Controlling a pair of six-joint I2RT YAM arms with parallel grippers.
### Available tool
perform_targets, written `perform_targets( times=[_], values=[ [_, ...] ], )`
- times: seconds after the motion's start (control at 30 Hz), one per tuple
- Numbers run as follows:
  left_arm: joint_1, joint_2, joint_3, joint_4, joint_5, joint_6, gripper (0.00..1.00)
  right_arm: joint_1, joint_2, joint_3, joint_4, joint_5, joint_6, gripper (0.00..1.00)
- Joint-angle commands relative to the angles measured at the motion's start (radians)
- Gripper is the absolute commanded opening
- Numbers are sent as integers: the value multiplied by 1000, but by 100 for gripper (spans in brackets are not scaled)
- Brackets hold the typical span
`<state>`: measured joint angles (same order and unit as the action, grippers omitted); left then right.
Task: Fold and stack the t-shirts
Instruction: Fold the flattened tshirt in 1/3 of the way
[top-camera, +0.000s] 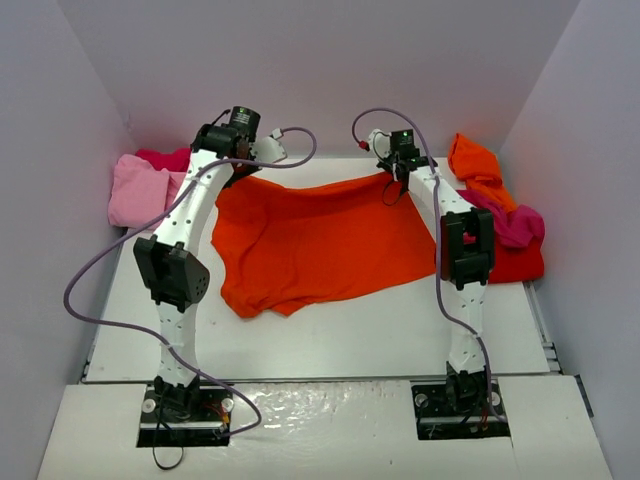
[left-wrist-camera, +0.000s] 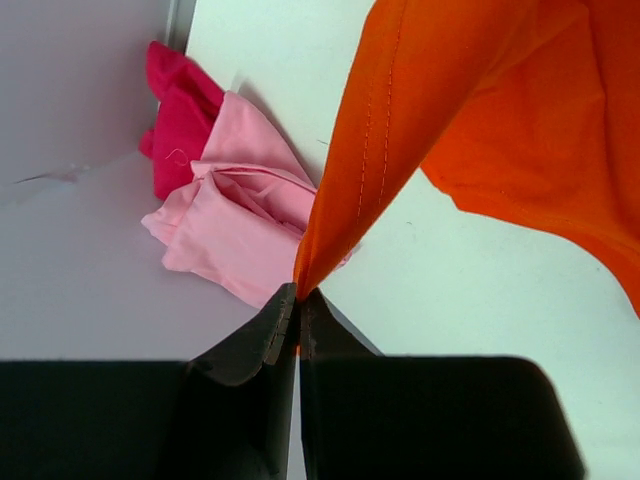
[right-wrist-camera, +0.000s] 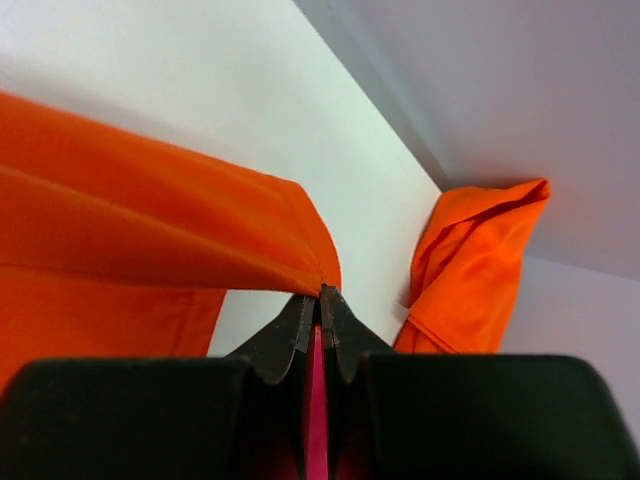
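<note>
The left gripper (left-wrist-camera: 298, 305) and right gripper (right-wrist-camera: 322, 298) are each clamped tight on a corner of the bright orange cloth t-shirt (top-camera: 320, 245), which stretches between them and drapes below.

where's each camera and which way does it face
Top external: above, behind the bases, looking down at the table; left arm, right arm show.
Left wrist: on the left arm, facing the pink t-shirt; left gripper shows.
Right wrist: on the right arm, facing the bunched orange t-shirt; right gripper shows.
Shared: both grippers pinch the spread orange t-shirt.
</note>
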<state>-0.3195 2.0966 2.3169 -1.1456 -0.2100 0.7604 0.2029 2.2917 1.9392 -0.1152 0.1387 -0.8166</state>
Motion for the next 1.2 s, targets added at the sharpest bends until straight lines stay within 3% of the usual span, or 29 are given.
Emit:
perform_targets(
  times=[0.0, 0.23, 0.63, 0.87, 0.93, 0.97, 1.0, 1.03, 1.07, 1.17],
  values=[
    [-17, -73, 69, -72, -32, -20, 0, -15, -97, 13, 36, -9, -20, 0],
    [-60, -112, 52, -146, -34, -19, 0, -20, -171, -100, 24, -28, -84, 0],
    [-125, -191, -53, -313, -23, -43, 0, 9, -258, -240, -180, -56, -174, 0],
    [-165, -263, -164, -403, 20, -82, 0, 20, -289, -296, -289, -67, -192, 0],
    [-183, -273, -212, -433, 41, -91, 0, 23, -287, -311, -316, -66, -195, 4],
    [-189, -277, -234, -436, 42, -96, 7, 26, -279, -314, -326, -60, -194, 20],
    [-192, -281, -263, -426, 39, -105, 21, 28, -269, -314, -337, -51, -191, 36],
    [-192, -284, -302, -417, 42, -115, 39, 30, -261, -314, -350, -42, -187, 46],
    [-193, -291, -331, -388, 35, -125, 52, 29, -253, -312, -358, -37, -181, 50],
    [-193, -319, -393, -325, 45, -138, 74, 26, -252, -321, -365, -41, -177, 61]
  ],
)
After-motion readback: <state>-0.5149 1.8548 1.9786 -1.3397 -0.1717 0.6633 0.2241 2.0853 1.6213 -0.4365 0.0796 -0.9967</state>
